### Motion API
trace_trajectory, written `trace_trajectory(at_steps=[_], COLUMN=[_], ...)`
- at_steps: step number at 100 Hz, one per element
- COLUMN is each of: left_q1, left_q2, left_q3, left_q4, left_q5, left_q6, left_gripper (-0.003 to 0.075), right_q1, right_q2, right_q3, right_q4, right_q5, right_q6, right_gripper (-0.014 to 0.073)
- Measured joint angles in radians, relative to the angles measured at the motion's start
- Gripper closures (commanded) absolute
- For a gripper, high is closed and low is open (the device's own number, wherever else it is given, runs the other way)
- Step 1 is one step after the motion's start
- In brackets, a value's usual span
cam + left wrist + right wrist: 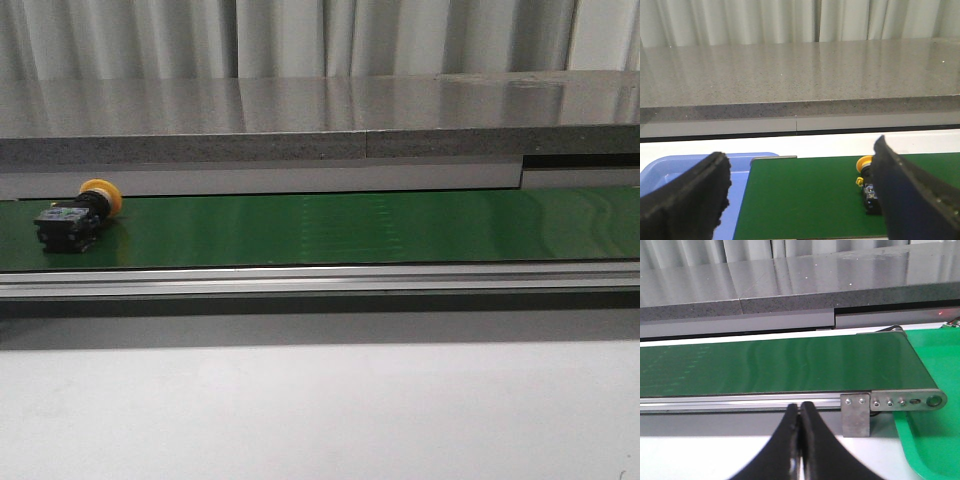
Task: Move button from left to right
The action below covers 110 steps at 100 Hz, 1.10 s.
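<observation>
One button (82, 212) lies on its side at the far left of the green belt (350, 228), its yellow-orange cap tipped toward the far edge and its black switch body toward the near side. Nothing touches it. Off the belt's left end sits a blue tray (670, 167), seen from the left wrist camera. From that same view the left gripper (802, 200) is spread wide, holding nothing, and one dark finger (912, 195) partly covers the button's body. Behind the belt runs a long grey stone-like counter (300, 120) with pale curtains (300, 35) beyond it. Along the near side runs a silver rail (320, 278), and nearer still a white table (320, 410). To the right, the belt is bare as far as its roller end, where a green tray (935, 420) begins. The right gripper (800, 440) is pressed closed with nothing between its fingers, near the rail.
</observation>
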Motion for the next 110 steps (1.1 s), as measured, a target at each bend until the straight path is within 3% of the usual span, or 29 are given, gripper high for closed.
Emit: trace_trajectory(at_steps=[37,51,84,110], left_q1=[0.0,0.0,0.0,0.0], left_q2=[-0.005,-0.005,-0.005,-0.005], left_q3=[0.026,0.027,0.027,0.029], left_q4=[0.0,0.0,0.0,0.0], left_q5=[0.017,0.017,0.017,0.017], left_q6=[0.0,0.0,0.0,0.0], left_gripper=[0.0185,0.0324,0.0742,0.0741], right_q1=[0.0,0.0,0.0,0.0], right_q2=[0.0,0.0,0.0,0.0], right_q3=[0.0,0.0,0.0,0.0], right_q4=[0.0,0.0,0.0,0.0], right_q5=[0.0,0.0,0.0,0.0], right_q6=[0.0,0.0,0.0,0.0], right_gripper=[0.0661,0.0661,0.0661,0.0661])
